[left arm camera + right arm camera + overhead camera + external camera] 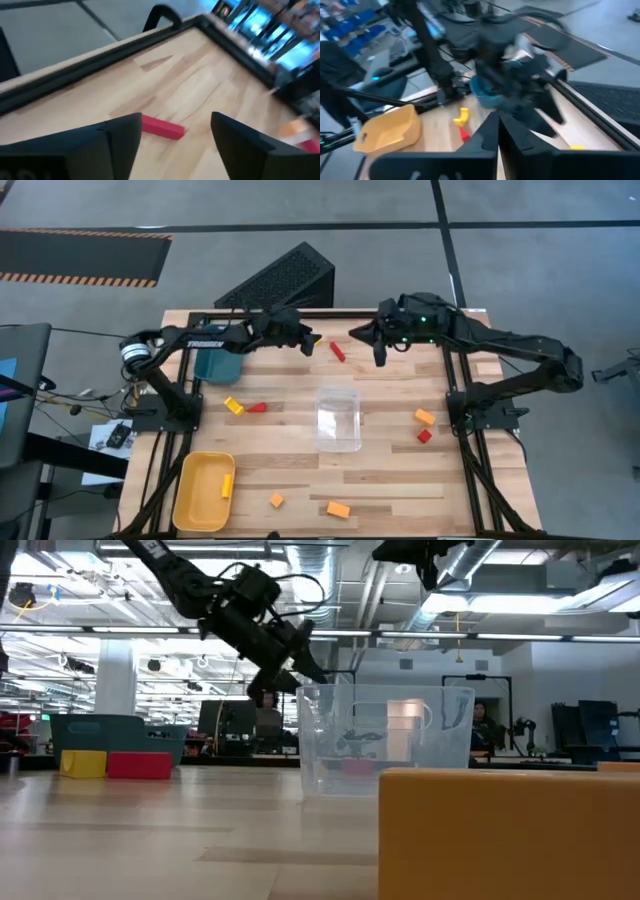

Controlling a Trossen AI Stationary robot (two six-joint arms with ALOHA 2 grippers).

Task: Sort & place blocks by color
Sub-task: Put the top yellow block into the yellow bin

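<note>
Wooden table [380, 480], far edge: red bar block [337, 351] lies on the boards just beyond the spread, empty left gripper [312, 340]; right gripper [378, 352], pressed together, hovers nearby.

Right gripper [498, 131]: fingers together, nothing between them. Beyond it, blurred, the left arm [520, 82] above the table [440, 131]. Yellow tray [387, 131] at table edge. Yellow block [462, 117] beside red block [464, 134]. Teal bin [482, 95] behind.
</note>
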